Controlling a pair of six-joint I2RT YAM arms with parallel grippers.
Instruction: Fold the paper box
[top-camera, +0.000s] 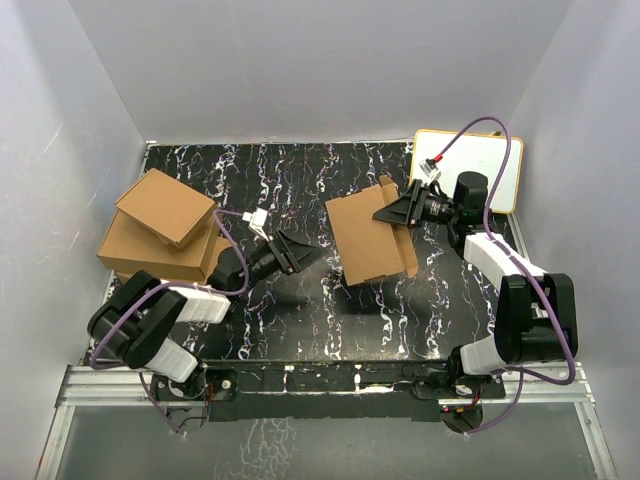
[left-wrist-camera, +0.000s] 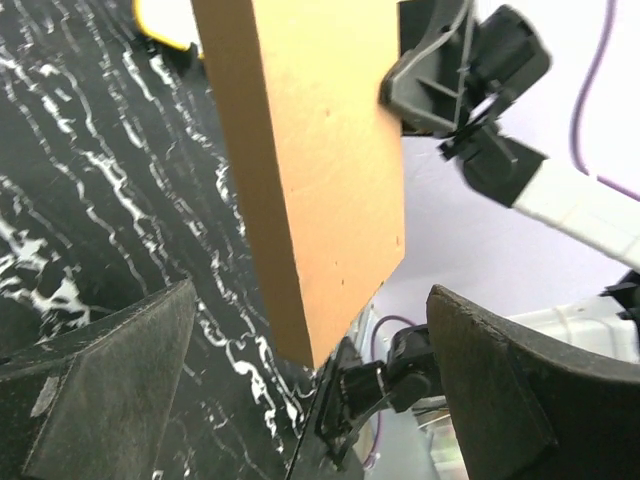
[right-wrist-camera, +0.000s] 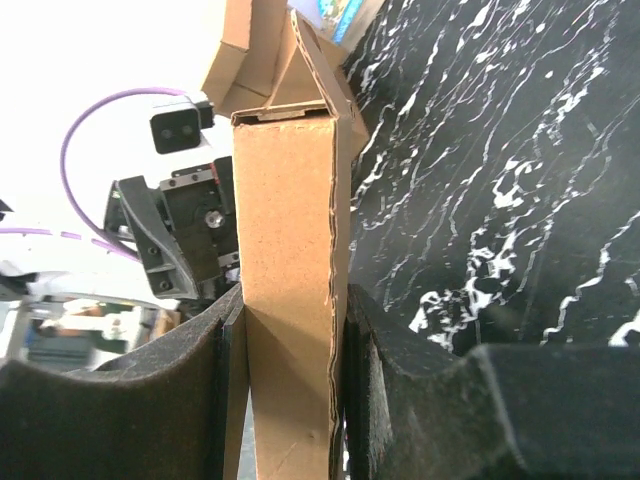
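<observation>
- the right gripper (right-wrist-camera: 290, 315) clamps the paper box (right-wrist-camera: 285, 190) by its narrow edge, a black finger pressed on each side.
- a flap splays open at the box's top.
- left arm (right-wrist-camera: 170, 235) and purple cable (right-wrist-camera: 95, 115) behind on the left; black marbled worktop (right-wrist-camera: 500, 150) on the right.

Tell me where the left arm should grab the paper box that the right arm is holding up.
Grip the paper box on its free left edge, opposite where the right gripper pinches it, coming in from the left. The box is shallow and held up with that narrow edge facing the open left gripper, so its fingers should straddle it.
</observation>
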